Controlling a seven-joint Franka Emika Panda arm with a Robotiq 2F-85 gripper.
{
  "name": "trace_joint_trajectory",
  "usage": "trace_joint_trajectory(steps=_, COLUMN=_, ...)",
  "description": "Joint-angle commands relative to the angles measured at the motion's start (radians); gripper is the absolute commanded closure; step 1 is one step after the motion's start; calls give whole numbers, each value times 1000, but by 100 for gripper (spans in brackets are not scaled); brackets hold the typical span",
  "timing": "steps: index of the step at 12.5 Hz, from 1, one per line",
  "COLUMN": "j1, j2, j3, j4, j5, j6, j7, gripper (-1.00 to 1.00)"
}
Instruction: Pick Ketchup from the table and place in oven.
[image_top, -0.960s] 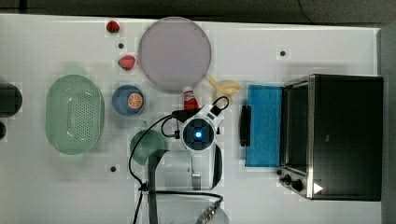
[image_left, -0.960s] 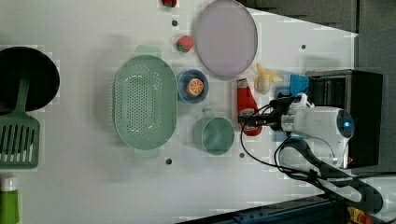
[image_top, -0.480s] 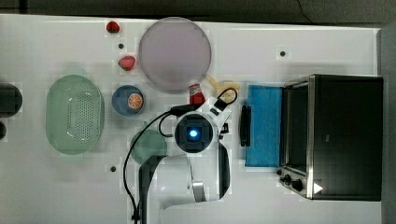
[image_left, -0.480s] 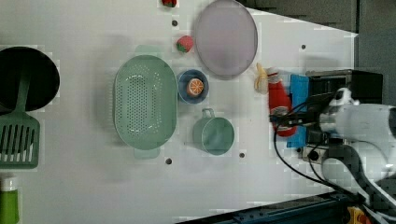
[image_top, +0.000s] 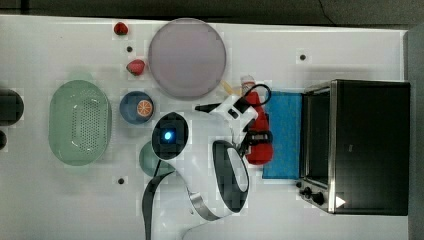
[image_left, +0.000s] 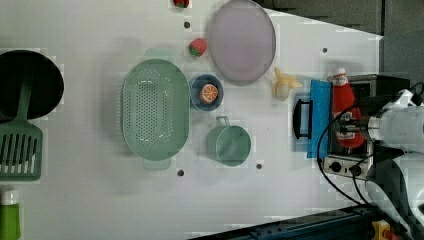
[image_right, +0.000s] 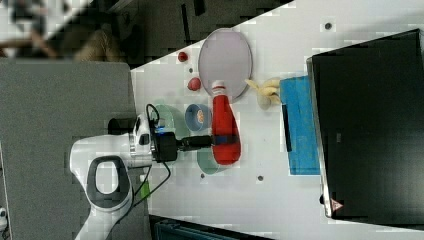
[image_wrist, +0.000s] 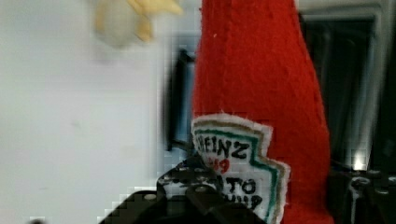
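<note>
The hand (image_right: 226, 140) pinches the Ketchup (image_right: 224, 131) across its lower body, one dark finger on each side, and holds it up off the counter (image_top: 350, 47). In the top view the bottle hangs at the left edge of the oven's dropped blue door, its white cap pointing toward the counter's far edge as the top view shows it, next to the peeled banana (image_left: 283, 85).

The oven (image_top: 367, 145) is a black box with a steel front frame and knobs at one lower corner, standing at the counter's right end in the top view; its mouth faces the bottle across the door. Bare white counter lies open between the oven and the far edge, marked by one small dark hole.

In the wrist view the Ketchup is soft red felt with a stitched white label edged in green. A round, flat lilac plate (image_top: 187, 57) sits close behind the bottle near the far edge. Toward the top view's left stand a teal cup (image_left: 229, 145), a small blue bowl (image_top: 131, 111) holding an orange slice, and a pale green perforated colander (image_top: 80, 122).
</note>
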Motion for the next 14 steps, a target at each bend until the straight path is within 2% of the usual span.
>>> trace_joint_trajectory(steps=1, j1=-11, j2=91, j3=-11, j4=-5, j5=-110, j6=-44, j7=260, gripper=-20)
trace_joint_trajectory(steps=3, j1=-18, j2=148, j3=-46, j4=-5, j5=-226, j6=-42, j7=336, gripper=-20)
trace_joint_trajectory(steps=6, j1=-21, j2=240, j3=-109, j4=2, j5=-337, j6=-2, j7=513, gripper=-20)
trace_joint_trajectory(steps=8, j1=-25, j2=289, j3=-150, j4=14, j5=-417, j6=39, j7=523, gripper=-20)
trace_joint_trajectory(steps=11, j1=-41, j2=355, j3=-226, j4=27, j5=-443, j6=186, j7=523, gripper=-20)
trace_joint_trajectory(steps=14, j1=-44, j2=410, j3=-273, j4=43, j5=-503, j6=209, j7=524, gripper=-20)
